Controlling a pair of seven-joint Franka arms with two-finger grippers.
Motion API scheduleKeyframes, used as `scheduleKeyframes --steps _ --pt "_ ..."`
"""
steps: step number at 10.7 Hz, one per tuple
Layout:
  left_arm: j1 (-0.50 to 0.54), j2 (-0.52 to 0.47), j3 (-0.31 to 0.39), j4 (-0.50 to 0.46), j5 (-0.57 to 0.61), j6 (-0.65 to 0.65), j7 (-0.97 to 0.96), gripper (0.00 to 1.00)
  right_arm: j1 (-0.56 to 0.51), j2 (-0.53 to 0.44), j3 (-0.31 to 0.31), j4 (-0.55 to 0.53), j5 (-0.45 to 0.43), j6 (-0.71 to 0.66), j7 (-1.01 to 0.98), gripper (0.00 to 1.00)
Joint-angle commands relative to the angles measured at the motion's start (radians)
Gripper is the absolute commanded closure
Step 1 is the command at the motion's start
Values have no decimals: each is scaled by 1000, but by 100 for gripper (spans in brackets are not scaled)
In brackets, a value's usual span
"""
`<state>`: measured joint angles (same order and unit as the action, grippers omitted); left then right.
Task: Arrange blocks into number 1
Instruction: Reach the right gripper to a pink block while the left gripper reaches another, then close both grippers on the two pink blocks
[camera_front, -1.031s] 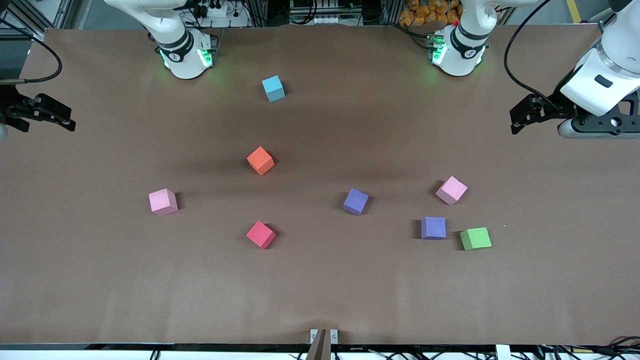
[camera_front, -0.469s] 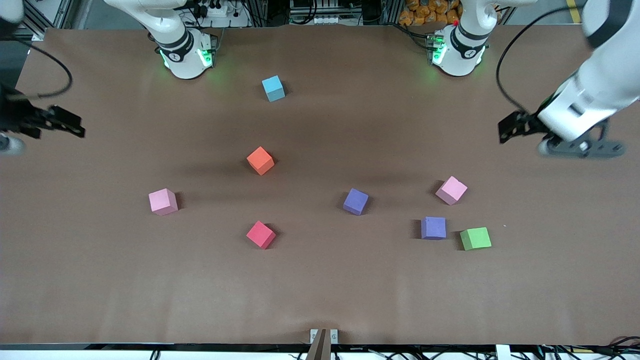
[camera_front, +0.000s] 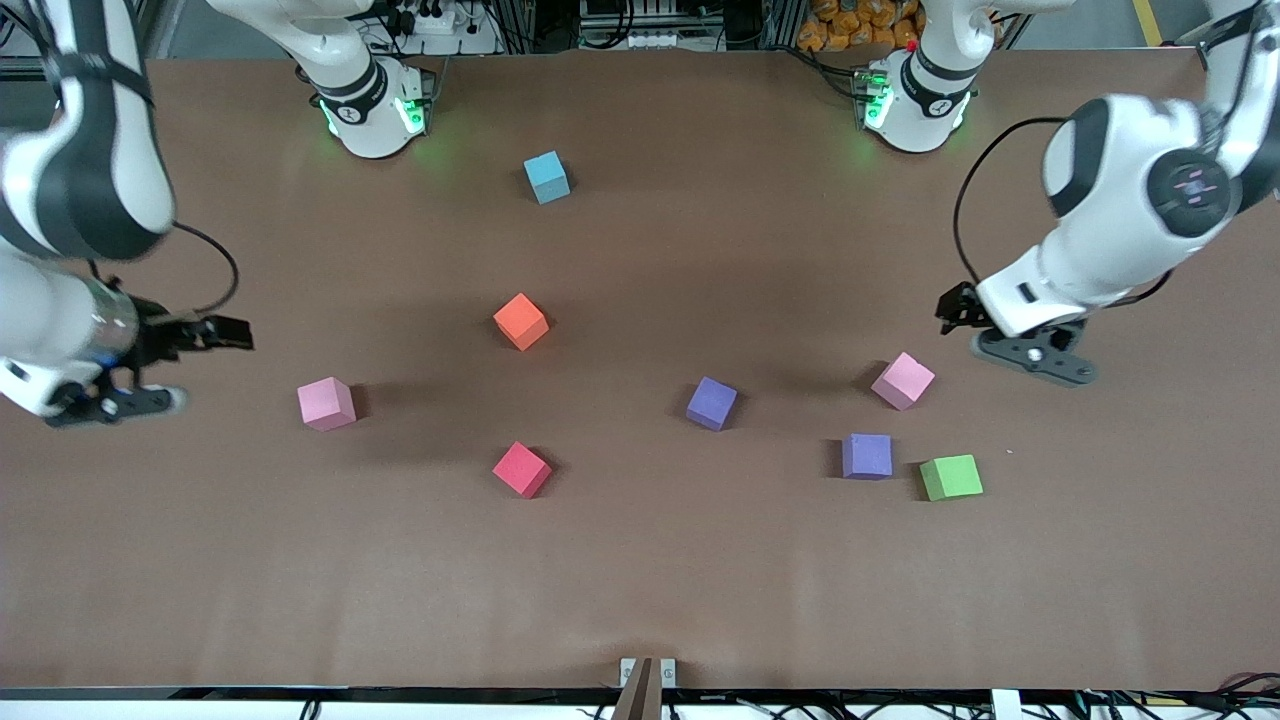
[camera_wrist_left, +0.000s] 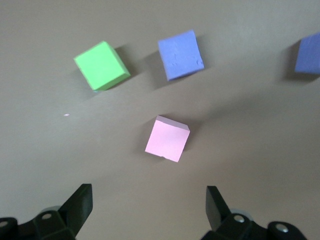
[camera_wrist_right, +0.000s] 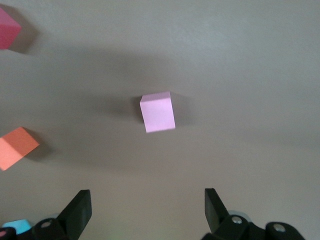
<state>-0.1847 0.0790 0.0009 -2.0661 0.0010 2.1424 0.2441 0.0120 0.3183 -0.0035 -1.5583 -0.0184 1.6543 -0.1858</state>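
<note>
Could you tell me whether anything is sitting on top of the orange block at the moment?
Nothing is on the orange block: its top face is bare, and it stands alone on the table. Neither the left gripper nor the right gripper is over it. Its underside cannot be seen.

My two white arms, black at the joints

Green lights glow on my bases (camera_front: 375, 110). Black cables loop to my wrists. My black grippers (camera_wrist_left: 147, 212) carry small screws.

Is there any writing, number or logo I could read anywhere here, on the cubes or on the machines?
None can be read.
The cubes, such as the orange cube, are plain.
The black band on the right arm's base carries a small mark, too small to read.
</note>
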Motion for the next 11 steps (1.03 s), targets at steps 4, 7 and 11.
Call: scheduleKeyframes --steps 4,7,11 --pt "-9 145 -32 -196 115 396 47 0 34 -1 -1 -242 40 348 -72 0" --pt "-16 206 -32 -196 134 477 49 0 7 30 -3 -318 34 442 -101 0" --pt "-13 266 -25 -196 134 554 75 0 -14 114 -6 -322 46 495 -87 0"
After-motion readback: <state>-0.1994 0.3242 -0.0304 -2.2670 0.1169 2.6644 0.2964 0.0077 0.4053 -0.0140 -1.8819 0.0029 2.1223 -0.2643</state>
